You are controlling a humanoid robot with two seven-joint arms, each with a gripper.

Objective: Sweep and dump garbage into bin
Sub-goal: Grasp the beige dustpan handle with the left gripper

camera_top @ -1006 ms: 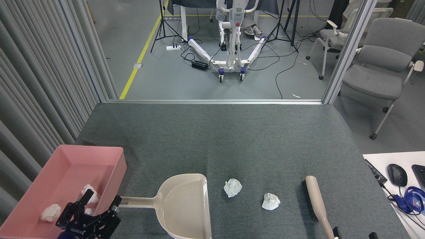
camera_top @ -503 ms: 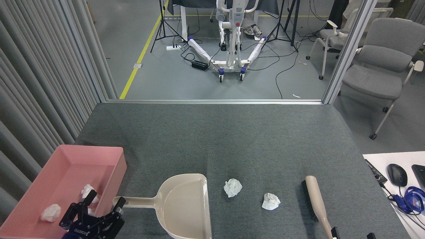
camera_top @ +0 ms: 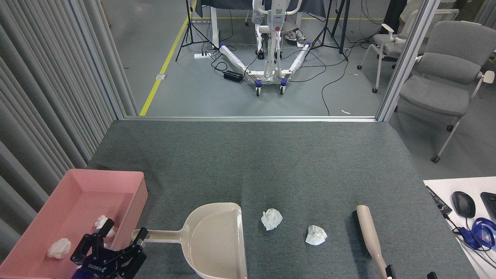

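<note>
Grey carpeted table (camera_top: 271,162); workshop floor, cables and grey chairs (camera_top: 445,73) beyond. Dustpan (camera_top: 217,240) lies flat, handle pointing left, mouth right. Two tissue wads (camera_top: 271,219) just right of it. Pink bin (camera_top: 77,209) at left. My left claw (camera_top: 124,236) spread apart at the handle tip.

Left gripper (camera_top: 122,231): matte black, 2 fingers (camera_top: 105,227) built from angular linked segments with visible pivot joints. White lettering printed on the black palm block, reading upside down from the head view. A blue part shows just beneath the block at the near edge.

Right gripper (camera_top: 410,271): only 2 small black tips at the near edge, one with a pale spot.
</note>
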